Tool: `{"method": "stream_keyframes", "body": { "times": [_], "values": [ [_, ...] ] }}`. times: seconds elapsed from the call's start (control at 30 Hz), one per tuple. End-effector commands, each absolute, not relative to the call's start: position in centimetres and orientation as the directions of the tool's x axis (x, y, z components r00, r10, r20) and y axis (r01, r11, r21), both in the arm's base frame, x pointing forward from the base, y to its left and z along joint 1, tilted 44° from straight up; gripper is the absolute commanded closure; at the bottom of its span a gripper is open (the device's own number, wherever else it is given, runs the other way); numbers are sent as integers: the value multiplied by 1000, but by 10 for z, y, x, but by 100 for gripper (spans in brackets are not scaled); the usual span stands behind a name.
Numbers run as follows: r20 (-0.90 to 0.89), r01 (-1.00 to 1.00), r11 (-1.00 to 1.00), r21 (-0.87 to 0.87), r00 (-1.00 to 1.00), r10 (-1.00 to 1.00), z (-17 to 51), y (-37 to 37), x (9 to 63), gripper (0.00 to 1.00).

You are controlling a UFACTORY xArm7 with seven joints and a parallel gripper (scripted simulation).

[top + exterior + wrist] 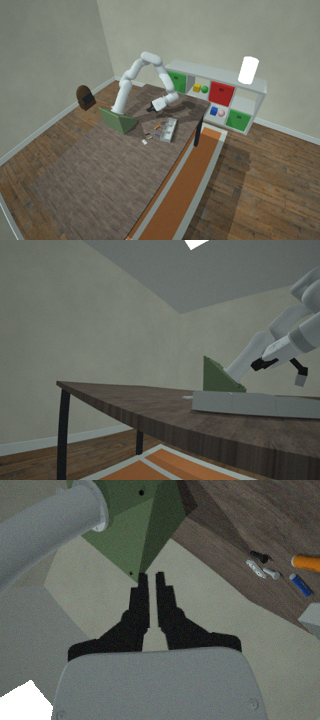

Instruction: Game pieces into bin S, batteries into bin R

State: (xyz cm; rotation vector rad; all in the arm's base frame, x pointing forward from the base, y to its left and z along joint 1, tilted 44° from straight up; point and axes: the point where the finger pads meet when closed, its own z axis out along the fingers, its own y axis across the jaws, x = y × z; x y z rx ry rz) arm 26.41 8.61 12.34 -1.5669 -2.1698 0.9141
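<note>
My gripper (149, 109) (254, 366) (152, 584) is shut and empty, above the table near the green arm base. An orange cylinder (156, 127) (307, 563) and a smaller blue cylinder (156, 134) (300, 585), battery-like, lie beside the joined row of pale grey bins (165, 139) (211, 401) (311, 620). A small dark piece (147, 134) (259, 556), a light grey bolt-like piece (149, 137) (271, 573) and a white flat piece (144, 141) (187, 397) (256, 569) lie close by. Letters on the bins are not readable, and their insides look empty.
The green wedge base (117, 122) (219, 380) (131, 545) carries the arm on the table (108, 175) (144, 400). The bins stand near the table's long edge. A shelf (206, 71) with coloured boxes stands beyond the table.
</note>
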Motion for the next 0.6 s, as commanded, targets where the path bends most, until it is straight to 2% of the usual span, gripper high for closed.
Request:
{"method": "stream_keyframes", "body": {
  "times": [0.0, 0.27, 0.57],
  "values": [
    [-91, 749, 121, -651, -235, 968, 117, 81, 270, 93],
    [-51, 760, -93, -644, 78, 996, 110, 72, 282, 93],
    [-19, 700, -306, -645, 386, 922, 103, 57, 300, 93]
  ]
}}
